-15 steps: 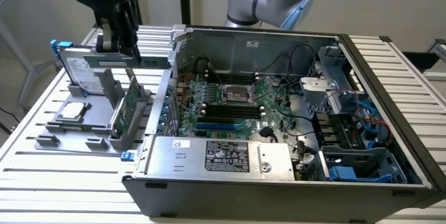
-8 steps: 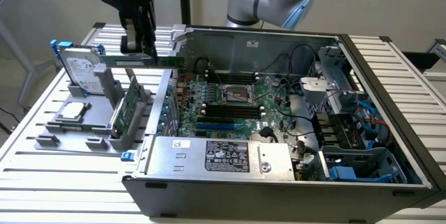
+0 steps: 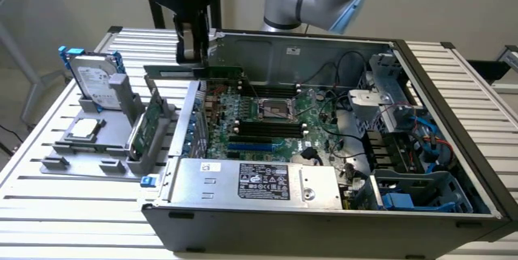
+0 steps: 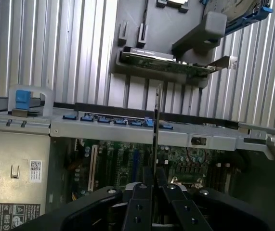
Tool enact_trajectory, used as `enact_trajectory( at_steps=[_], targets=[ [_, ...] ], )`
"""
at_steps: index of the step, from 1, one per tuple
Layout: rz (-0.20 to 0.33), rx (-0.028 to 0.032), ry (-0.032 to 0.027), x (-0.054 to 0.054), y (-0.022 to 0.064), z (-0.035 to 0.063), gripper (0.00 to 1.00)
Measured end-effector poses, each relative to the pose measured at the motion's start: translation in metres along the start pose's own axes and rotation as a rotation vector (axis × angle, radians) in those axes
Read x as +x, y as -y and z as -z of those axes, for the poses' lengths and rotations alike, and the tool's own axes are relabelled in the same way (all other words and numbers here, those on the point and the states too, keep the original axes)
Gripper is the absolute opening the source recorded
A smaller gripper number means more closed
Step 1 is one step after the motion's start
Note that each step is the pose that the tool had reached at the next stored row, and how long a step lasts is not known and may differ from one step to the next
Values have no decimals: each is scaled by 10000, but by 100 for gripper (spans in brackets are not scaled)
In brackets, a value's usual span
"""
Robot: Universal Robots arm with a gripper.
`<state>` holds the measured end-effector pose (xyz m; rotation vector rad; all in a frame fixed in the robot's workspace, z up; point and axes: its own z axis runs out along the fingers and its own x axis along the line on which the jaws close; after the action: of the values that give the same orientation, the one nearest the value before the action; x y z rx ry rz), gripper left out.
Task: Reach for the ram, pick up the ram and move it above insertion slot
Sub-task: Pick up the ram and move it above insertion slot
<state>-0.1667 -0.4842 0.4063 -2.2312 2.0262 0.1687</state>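
Over the open case (image 3: 453, 169), the gripper (image 4: 155, 188) is clenched on the ram (image 4: 156, 130), held edge-on. It looks light, stiff and fragile; its bare edges seem the safest hold.

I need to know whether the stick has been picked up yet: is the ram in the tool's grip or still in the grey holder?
In the grip. The tool is shut on the ram, held edge-on above the open computer case, clear of the grey holder.
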Motion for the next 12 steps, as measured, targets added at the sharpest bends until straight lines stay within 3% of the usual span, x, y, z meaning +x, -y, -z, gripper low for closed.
enact_trajectory(
  at_steps=[12],
  targets=[
    [18,-6,0,52,541,-1,14]
  ],
)
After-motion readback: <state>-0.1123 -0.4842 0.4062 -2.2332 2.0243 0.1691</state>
